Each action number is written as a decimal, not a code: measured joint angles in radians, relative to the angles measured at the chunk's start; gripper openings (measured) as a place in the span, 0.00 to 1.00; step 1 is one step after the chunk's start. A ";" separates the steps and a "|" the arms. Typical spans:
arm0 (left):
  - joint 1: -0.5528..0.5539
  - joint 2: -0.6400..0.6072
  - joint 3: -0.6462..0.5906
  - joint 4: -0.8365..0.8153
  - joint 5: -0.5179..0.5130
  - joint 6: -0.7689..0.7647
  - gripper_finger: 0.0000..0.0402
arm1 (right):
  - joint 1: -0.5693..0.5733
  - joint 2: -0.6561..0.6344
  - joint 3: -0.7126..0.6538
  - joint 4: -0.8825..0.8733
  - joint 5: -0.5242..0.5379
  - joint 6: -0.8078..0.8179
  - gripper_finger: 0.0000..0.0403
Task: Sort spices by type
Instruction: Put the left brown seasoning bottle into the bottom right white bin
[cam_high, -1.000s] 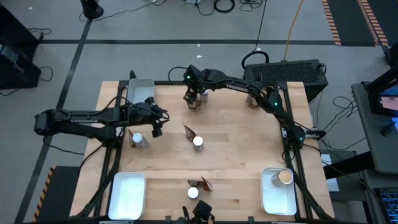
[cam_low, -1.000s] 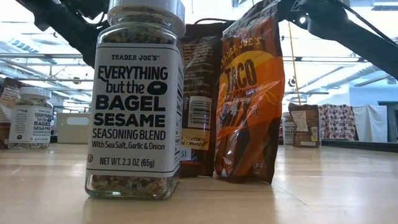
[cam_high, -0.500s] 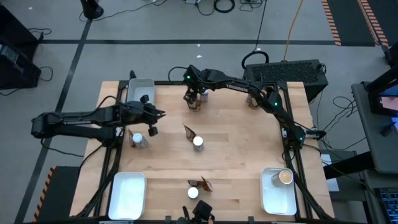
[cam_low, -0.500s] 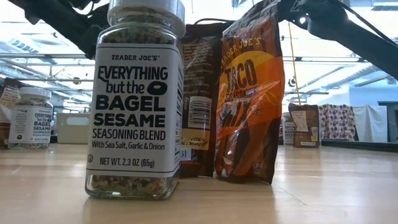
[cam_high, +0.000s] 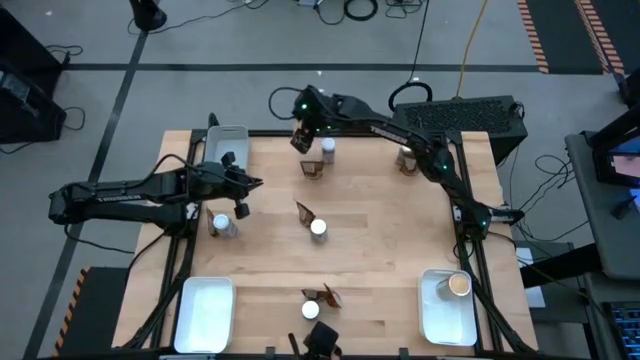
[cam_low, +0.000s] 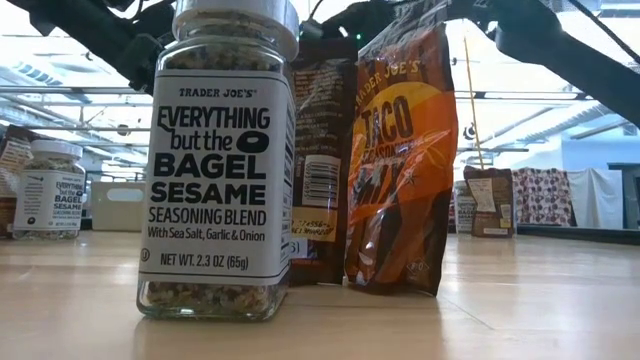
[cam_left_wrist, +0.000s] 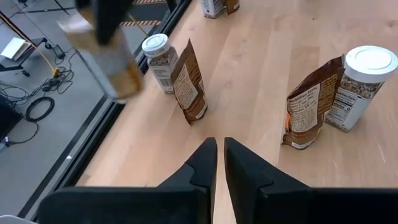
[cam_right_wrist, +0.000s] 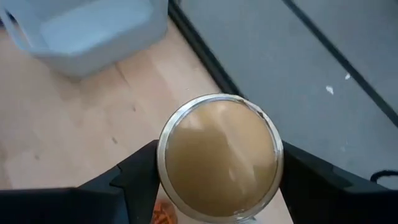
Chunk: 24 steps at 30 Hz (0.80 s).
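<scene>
We are holding a tan-lidded jar (cam_right_wrist: 217, 155) tilted, its long axis well off vertical, between the right gripper (cam_high: 303, 135)'s fingers, lifted above the table (cam_high: 380, 230)'s far edge, near the far-left white tray (cam_high: 225, 143). A tray with another tan-lidded jar (cam_high: 458, 285) is sitting at the near-right corner, well apart, on our right arm's side. Our left gripper (cam_left_wrist: 220, 158) is hanging empty beside the far-left tray, jaws pressed nearly together.

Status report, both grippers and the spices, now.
Right gripper clamped on tan-lidded jar, lifted at table's far edge. Left gripper shut, empty, over left side. Sachets and white-lidded jars unsorted. Nothing blocking.
</scene>
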 joint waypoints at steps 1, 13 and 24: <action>0.000 0.000 0.000 -0.003 0.000 0.000 0.09 | 0.000 -0.022 -0.013 0.010 -0.003 0.003 0.63; -0.005 0.000 0.000 -0.004 0.016 -0.001 0.09 | 0.044 -0.216 -0.015 -0.154 -0.082 0.086 0.63; -0.035 0.000 0.000 -0.001 0.021 -0.018 0.09 | 0.214 -0.294 -0.015 -0.368 -0.164 0.087 0.63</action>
